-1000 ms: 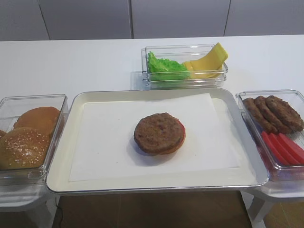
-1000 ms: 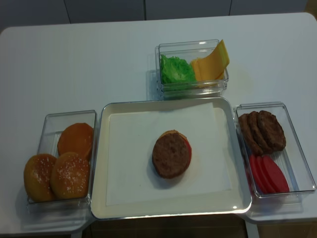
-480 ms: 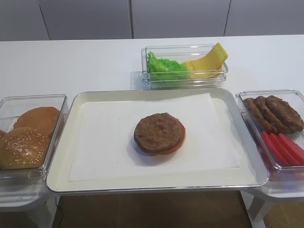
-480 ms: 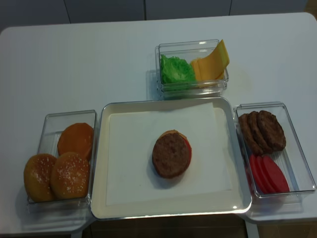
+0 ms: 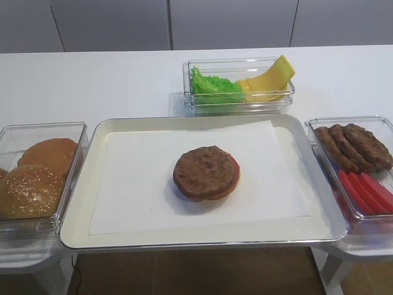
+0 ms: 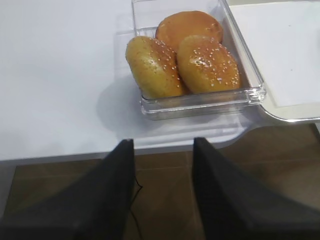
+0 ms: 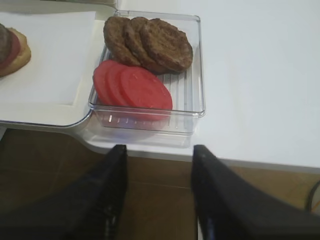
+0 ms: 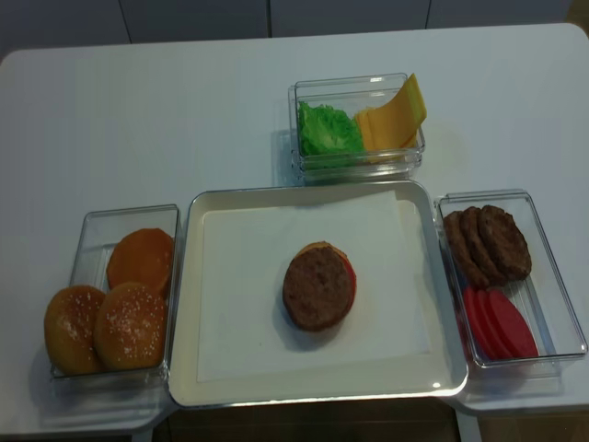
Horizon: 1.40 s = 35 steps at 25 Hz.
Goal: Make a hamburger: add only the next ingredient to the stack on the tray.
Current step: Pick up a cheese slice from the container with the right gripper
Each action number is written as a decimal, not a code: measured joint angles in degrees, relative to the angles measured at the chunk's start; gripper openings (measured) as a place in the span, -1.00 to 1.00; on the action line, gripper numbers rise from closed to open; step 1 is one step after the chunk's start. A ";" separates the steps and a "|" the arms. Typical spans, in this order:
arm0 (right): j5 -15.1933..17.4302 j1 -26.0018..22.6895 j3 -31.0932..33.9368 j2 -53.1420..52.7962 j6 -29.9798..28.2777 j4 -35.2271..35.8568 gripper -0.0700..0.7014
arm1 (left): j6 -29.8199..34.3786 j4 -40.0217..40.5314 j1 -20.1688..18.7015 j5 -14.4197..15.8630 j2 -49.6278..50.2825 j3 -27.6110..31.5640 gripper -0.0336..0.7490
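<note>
The stack [image 5: 206,173] is a brown patty over a red tomato slice and a bun base, in the middle of the paper-lined tray [image 5: 78,221]. It also shows from above as the stack [image 8: 318,286] on the tray [image 8: 184,368]. The yellow cheese slices [image 5: 270,80] lean in the right half of a clear bin behind the tray, apart from both grippers. My right gripper [image 7: 159,150] is open and empty, hanging over the floor just off the table's front edge. My left gripper [image 6: 163,142] is likewise open and empty off the front edge. Neither gripper shows in the high views.
Green lettuce [image 5: 215,88] shares the bin with the cheese. A clear bin of buns [image 6: 192,57] stands left of the tray. Another clear bin right of the tray holds loose patties [image 7: 150,42] and tomato slices [image 7: 132,90]. The white table edge [image 7: 240,162] runs ahead of both grippers.
</note>
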 joint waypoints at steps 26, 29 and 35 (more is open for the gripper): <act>-19.54 0.00 -21.21 49.47 0.20 9.29 0.13 | 0.00 0.00 0.00 0.00 0.00 0.00 -0.17; -20.58 0.00 -25.79 57.62 0.20 10.17 0.13 | 0.00 0.00 0.00 0.00 0.00 0.00 -0.17; -21.58 0.00 -36.48 74.67 -0.15 11.88 0.13 | 0.00 0.00 0.00 0.00 0.00 0.00 -0.17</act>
